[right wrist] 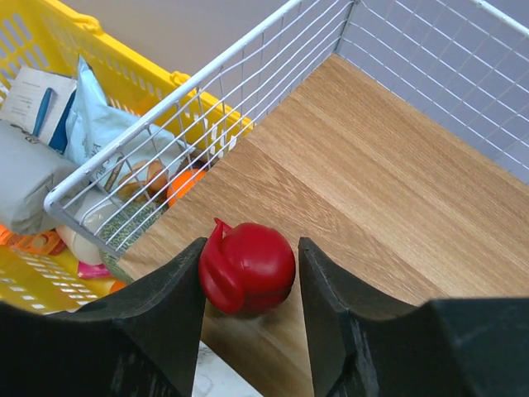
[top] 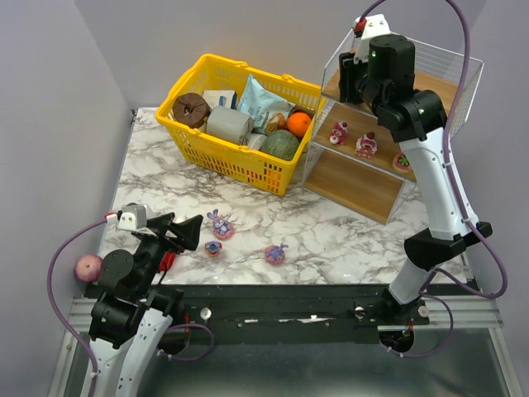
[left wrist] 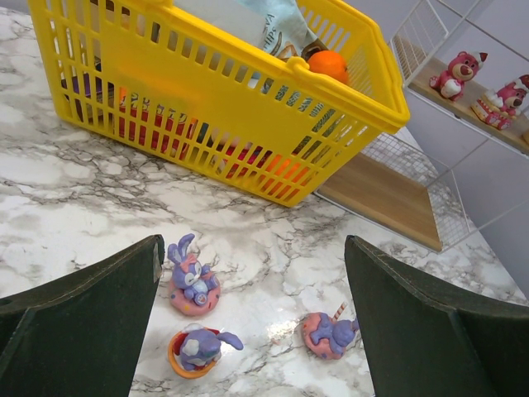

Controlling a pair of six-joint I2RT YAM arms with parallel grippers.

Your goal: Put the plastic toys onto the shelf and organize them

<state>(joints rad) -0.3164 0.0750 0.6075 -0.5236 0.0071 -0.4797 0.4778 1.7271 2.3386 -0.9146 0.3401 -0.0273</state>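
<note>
A small, glossy, rounded red plastic toy point(right wrist: 248, 269) sat on the smooth top board of the white-wire wooden shelf point(right wrist: 372, 165), between the right gripper's point(right wrist: 250, 248) close-set fingers; grip unclear. The left gripper point(left wrist: 254, 248) gaped empty.

marble table point(top: 331, 240): basket point(top: 240, 161), shelf point(top: 355, 186), bunnies point(top: 220, 225)

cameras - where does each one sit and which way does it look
Top: fixed above and behind the arms, looking down on the table; both arms show, the right one up at the shelf.
Left wrist: low over the table, facing forward past the open left pincer at three bunny toys and the basket.
Right wrist: above the shelf's top board, looking down at a red toy between the right pincer fingers.
Shared: both wrist views catch the basket.
</note>
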